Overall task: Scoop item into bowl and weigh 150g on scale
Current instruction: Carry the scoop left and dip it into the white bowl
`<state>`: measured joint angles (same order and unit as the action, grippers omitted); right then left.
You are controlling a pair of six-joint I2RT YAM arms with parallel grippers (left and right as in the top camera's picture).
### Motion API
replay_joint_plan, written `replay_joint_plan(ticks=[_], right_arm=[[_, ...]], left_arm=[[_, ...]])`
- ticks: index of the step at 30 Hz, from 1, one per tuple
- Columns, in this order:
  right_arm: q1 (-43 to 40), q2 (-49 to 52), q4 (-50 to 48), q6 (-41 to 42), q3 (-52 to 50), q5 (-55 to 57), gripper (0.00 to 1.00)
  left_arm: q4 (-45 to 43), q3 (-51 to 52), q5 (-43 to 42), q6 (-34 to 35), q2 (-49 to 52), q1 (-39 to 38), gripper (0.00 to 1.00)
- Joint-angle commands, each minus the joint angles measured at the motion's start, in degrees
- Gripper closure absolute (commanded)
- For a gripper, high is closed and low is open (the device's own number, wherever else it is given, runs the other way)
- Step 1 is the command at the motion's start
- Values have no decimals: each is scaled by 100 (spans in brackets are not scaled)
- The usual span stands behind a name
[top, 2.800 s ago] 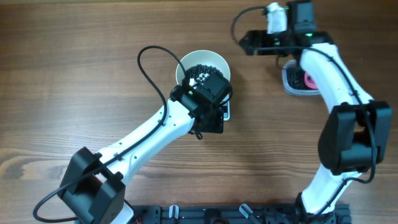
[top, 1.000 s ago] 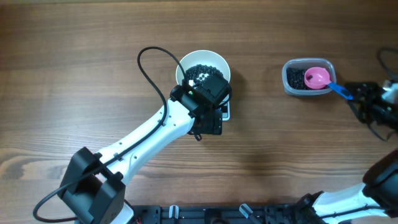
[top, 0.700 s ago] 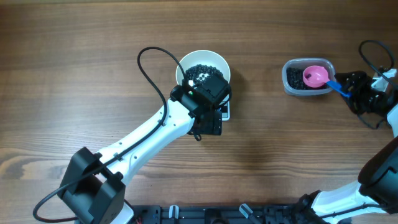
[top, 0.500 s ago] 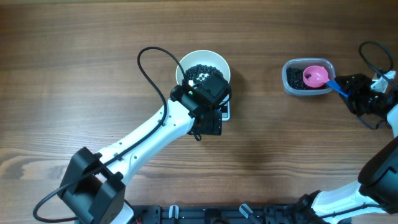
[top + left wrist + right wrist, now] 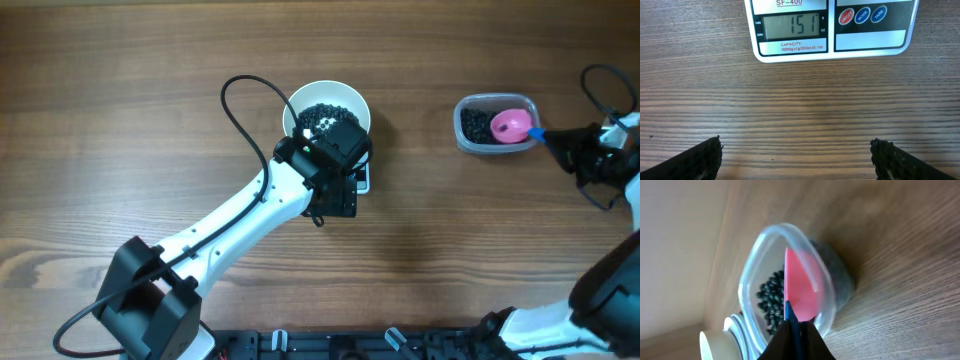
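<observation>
**Overhead**
- Bowl: white, on the table, loaded with beans.
- Scale: under the bowl, only its front corner showing on the bowl's near side.
- Tub: clear, well right of the bowl, with more beans inside.
- Scoop: pink, lying in the tub.
- Right gripper: beyond the tub from the bowl, clamped on the scoop's blue handle.

**Left wrist**
- Display: reads 151.
- Left gripper: fingers spread wide and empty, over bare wood just in front of the scale.

**Right wrist**
- Jaws pinched tight on the handle; the scoop's pink head is inside the tub.

**Handling note**
- The weight looks on target, so more beans would overshoot.
- Best to leave the scoop in the tub and keep both arms off the bowl and scale so the reading holds.
</observation>
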<state>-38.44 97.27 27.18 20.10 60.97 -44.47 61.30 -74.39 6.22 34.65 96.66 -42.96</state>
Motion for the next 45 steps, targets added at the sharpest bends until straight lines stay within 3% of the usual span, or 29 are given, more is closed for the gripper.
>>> replay_joint_plan(ticks=[1, 7, 10, 15, 19, 22, 24, 26, 28, 30, 31, 34, 36, 40, 45], right_arm=[[2, -833, 68, -345, 214, 72, 96], [227, -1998, 1381, -1908, 238, 1207, 96], [1064, -2177, 1703, -2811, 461, 2201, 96], [2551, -2175, 979, -4046, 509, 4736, 96], [3574, -2175, 118, -6738, 535, 6328, 96], [4096, -2175, -310, -7639, 535, 6848, 96], [4253, -2175, -284, -7678, 535, 6854, 96], [4291, -2175, -243, -7110, 535, 6717, 96], [4151, -2175, 76, -5643, 535, 5429, 96], [4013, -2175, 114, -4789, 535, 3755, 96], [3976, -2162, -85, -4426, 535, 3578, 96], [3987, -2151, -1043, -4369, 535, 3161, 96], [3987, -2107, -1569, -4164, 535, 2111, 96], [4168, -1552, -1473, -3346, 533, 643, 96], [4793, -713, -1132, -3432, 533, 490, 96]], left_arm=[[0, 35, 116, 55, 44, 33, 0], [0, 35, 116, 55, 44, 33, 0], [0, 35, 116, 52, 44, 33, 0], [0, 35, 116, 55, 44, 33, 0], [0, 35, 116, 55, 44, 33, 0], [2, 35, 116, 55, 44, 33, 0], [0, 35, 116, 55, 44, 33, 0], [2, 35, 116, 55, 44, 33, 0], [2, 35, 116, 55, 44, 33, 0], [2, 35, 116, 55, 44, 33, 0], [2, 35, 116, 52, 44, 33, 0], [4, 35, 116, 55, 44, 33, 0], [4, 35, 116, 55, 44, 33, 0], [2, 35, 116, 55, 44, 33, 0], [2, 35, 116, 55, 44, 33, 0]])
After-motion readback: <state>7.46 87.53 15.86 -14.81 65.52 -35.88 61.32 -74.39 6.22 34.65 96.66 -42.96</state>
